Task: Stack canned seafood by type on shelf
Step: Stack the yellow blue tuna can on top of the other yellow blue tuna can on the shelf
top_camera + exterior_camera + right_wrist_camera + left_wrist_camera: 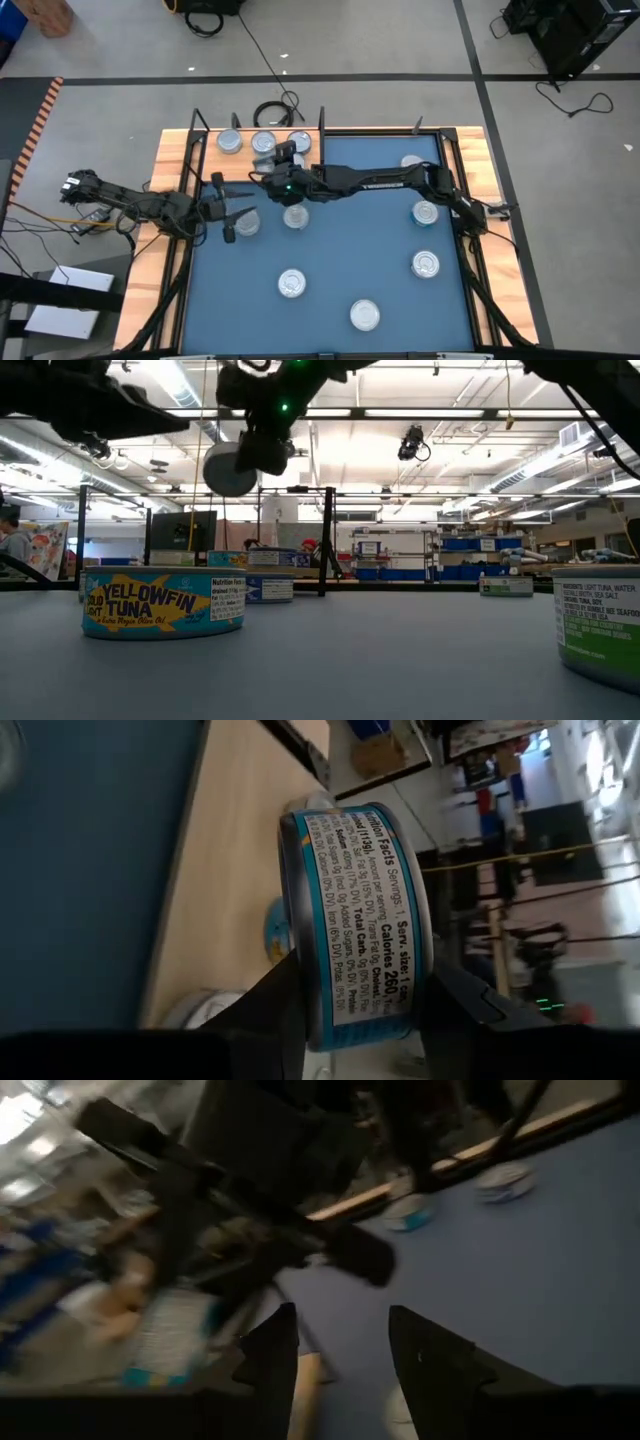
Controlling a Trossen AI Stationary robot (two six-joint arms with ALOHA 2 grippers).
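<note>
My right gripper (272, 166) reaches across the blue mat to the far left and is shut on a blue-labelled tin of canned seafood (360, 920), held above the wooden shelf (350, 131). Four tins (264, 143) stand on the shelf below it. My left gripper (233, 210) hovers open and level at the mat's left edge, beside a tin (247, 226), with nothing between its fingers (270, 1365). Several more tins stand on their bases on the mat, one of them (296, 216) below the right arm. My right gripper pinches the tin between its two fingers, one finger (270, 1010) on each flat face, with the label wall (350, 1000) showing between them. The fingers slant down toward the table's far left. The tin is turned on edge and hangs clear (230, 470) above the shelf.
Black upright posts (322, 120) rise from the shelf beside the held tin. Tins stand along the mat's right side (425, 212) and near its front edge (365, 315). A yellowfin tuna tin (165, 603) and a green-labelled tin (600, 625) stand close to the low camera.
</note>
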